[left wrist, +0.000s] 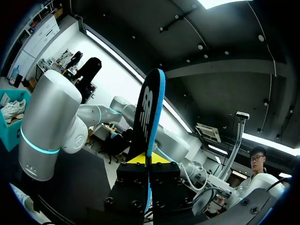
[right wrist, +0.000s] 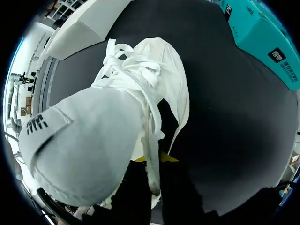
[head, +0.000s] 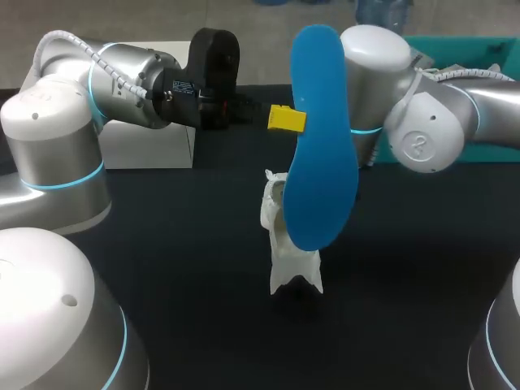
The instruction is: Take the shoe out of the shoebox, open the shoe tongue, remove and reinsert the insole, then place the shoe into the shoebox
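Note:
My left gripper [head: 286,119] is shut on the edge of a blue insole [head: 321,154], held upright high above the table. In the left wrist view the insole [left wrist: 149,112] stands on edge ahead of that gripper [left wrist: 147,161], its dark printed face to one side. Below it a white lace-up shoe [head: 289,252] lies flat on the black table. My right arm [head: 439,114] comes in from the right, and the insole hides its gripper in the head view. In the right wrist view my right gripper [right wrist: 152,161] is shut on the shoe [right wrist: 154,79] by its laces, beside the raised tongue [right wrist: 79,145].
The teal shoebox [head: 463,49] stands at the back right and shows beyond the shoe [right wrist: 267,37]; another white shoe [left wrist: 11,110] lies in it. A white box [head: 146,146] sits at the back left. Bare black tabletop [head: 162,244] surrounds the shoe.

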Controlling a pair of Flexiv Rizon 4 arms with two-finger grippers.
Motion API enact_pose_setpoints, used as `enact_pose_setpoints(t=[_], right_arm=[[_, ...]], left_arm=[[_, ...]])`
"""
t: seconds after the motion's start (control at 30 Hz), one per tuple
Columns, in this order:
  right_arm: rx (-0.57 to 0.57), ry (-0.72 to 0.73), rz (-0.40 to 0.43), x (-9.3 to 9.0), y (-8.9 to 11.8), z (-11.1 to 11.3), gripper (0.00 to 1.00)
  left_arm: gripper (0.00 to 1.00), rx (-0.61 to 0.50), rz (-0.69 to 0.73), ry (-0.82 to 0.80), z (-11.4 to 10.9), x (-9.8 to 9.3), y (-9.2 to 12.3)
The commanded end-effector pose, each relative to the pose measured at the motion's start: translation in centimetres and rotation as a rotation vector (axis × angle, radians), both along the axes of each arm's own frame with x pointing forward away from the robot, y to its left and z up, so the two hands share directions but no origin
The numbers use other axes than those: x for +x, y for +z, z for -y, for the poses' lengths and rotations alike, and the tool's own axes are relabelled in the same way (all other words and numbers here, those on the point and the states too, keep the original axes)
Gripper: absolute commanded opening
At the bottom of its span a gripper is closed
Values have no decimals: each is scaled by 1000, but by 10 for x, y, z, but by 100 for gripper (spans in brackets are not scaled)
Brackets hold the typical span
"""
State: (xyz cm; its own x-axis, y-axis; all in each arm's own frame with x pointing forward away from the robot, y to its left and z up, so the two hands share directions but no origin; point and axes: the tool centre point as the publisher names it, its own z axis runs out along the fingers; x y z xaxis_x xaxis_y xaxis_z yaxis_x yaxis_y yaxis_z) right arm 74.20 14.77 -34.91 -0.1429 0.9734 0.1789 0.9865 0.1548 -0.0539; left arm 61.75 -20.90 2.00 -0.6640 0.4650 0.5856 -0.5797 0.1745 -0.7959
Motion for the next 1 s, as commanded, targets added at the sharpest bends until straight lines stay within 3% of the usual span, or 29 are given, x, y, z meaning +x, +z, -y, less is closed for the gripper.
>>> enact_pose_setpoints(t=[0.03,0.47,0.53,0.73,0.87,1.0], right_arm=[[-2,-11,-18,7,-11,2,0],[40,-37,-28,11,-32,15,0],[47,-47,-31,10,-31,16,100],[75,-74,-74,-1,-12,21,100],[210,-37,-9,-7,7,24,100],[273,-11,27,-10,26,28,100]], left_arm=[[0,-1,0,0,0,0,0],[0,-1,0,0,0,0,0],[0,-1,0,0,0,0,0],[0,-1,0,0,0,0,0],[0,-1,0,0,0,0,0],[0,-1,0,0,0,0,0]])
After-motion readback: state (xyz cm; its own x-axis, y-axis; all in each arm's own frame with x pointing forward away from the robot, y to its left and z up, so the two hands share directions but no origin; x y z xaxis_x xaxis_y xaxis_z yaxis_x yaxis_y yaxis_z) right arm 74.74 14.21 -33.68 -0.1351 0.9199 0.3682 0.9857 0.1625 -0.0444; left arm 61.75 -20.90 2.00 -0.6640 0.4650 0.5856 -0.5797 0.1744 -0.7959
